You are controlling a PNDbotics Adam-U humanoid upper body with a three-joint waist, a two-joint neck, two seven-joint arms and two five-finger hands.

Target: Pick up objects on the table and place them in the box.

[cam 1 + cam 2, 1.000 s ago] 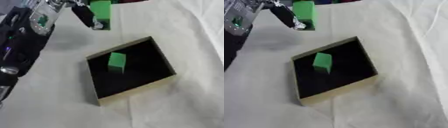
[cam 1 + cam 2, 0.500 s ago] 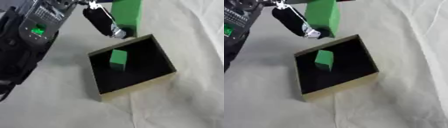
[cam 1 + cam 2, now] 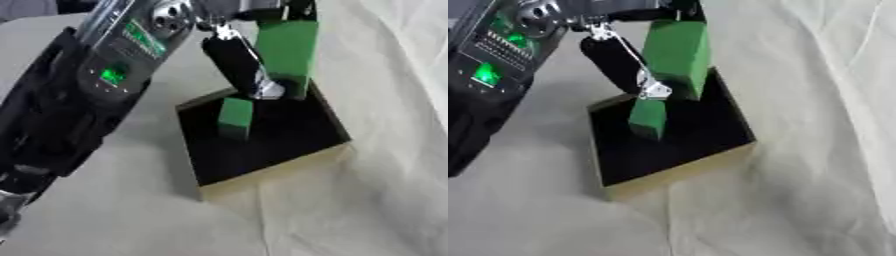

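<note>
My left hand reaches in from the upper left and is shut on a tall green block, pinched between its fingers. The block hangs over the far edge of the black-lined box, which has tan outer walls. A smaller green block stands upright inside the box, near its far left side. My right hand shows in neither view.
My left forearm, black and silver with green lights, fills the upper left. A wrinkled white cloth covers the table all round the box.
My left hand has carried the tall green block nearer, from the far side of the table to above the box's far edge. The camera has shifted too.
</note>
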